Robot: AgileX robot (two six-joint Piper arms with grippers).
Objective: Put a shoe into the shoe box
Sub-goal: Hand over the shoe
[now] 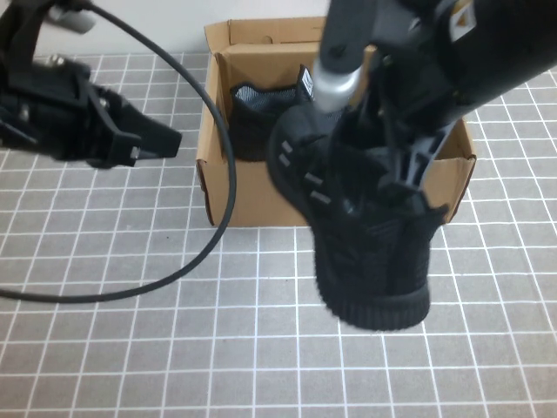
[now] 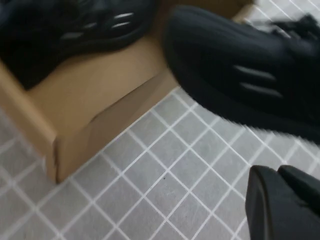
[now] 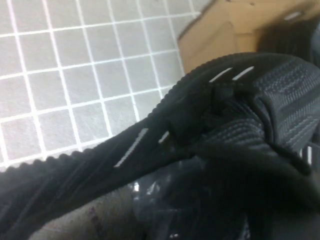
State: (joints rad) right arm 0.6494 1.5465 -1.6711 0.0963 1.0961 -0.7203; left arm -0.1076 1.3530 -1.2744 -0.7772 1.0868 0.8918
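Note:
My right gripper [image 1: 393,170] is shut on a black knit shoe [image 1: 365,252] and holds it in the air, tilted, over the front wall of the brown cardboard shoe box [image 1: 252,196]. The shoe's white side dashes show in the right wrist view [image 3: 225,110], where it hides the fingers. A second identical shoe [image 1: 252,117] lies inside the box at its left side. My left gripper [image 1: 170,139] is shut and empty, left of the box. In the left wrist view its fingertips [image 2: 277,172] hover over the tiles beside the box corner [image 2: 100,105] and the held shoe [image 2: 240,75].
A black cable [image 1: 228,174] loops from the left arm across the grey tiled table in front of the box's left corner. The box lid flap [image 1: 261,30] stands up at the back. Bare tiles lie in front of the box.

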